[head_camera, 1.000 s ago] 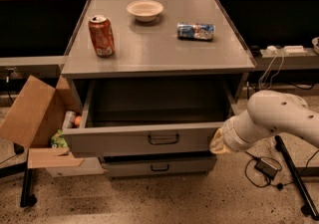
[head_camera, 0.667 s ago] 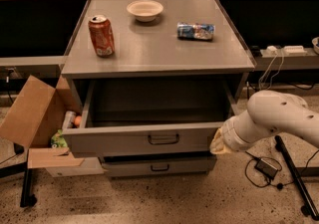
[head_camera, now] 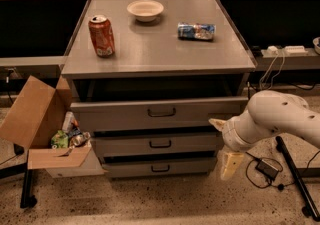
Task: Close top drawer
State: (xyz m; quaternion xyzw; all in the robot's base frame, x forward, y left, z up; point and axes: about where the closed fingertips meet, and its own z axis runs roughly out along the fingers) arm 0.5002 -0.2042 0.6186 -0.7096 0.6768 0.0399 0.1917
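We find the top drawer [head_camera: 115, 115] directly under the cabinet top [head_camera: 160, 49]. It is pulled partway out: its front panel stands forward of the two drawers below, and a dark gap shows above it. Its handle [head_camera: 161, 112] sits at the centre of the panel with nothing touching it.

We judge the closing push to be in hand but not finished, as the panel is not flush with the cabinet. The next move calls for a straight push into the panel, toward the cabinet. Pressure should stay level, since a push at the far right end could skew the drawer.

The gripper [head_camera: 224, 144] is at the right end of the drawer, low beside the panel's corner. Its cream fingers [head_camera: 230, 165] are spread apart and hold nothing. One tip points up toward the drawer's right corner and the other hangs down past the middle drawer [head_camera: 125, 145]. We cannot tell whether the upper tip touches the panel. The white arm [head_camera: 285, 119] reaches in from the right of the drawer, bent, with the wrist turned toward the panel.

Below the top drawer the middle and bottom drawer [head_camera: 130, 168] look shut. Above it stand a red can [head_camera: 101, 35], a bowl [head_camera: 145, 10] and a blue can on its side. An open cardboard box [head_camera: 30, 114] of litter lies left of the drawer.
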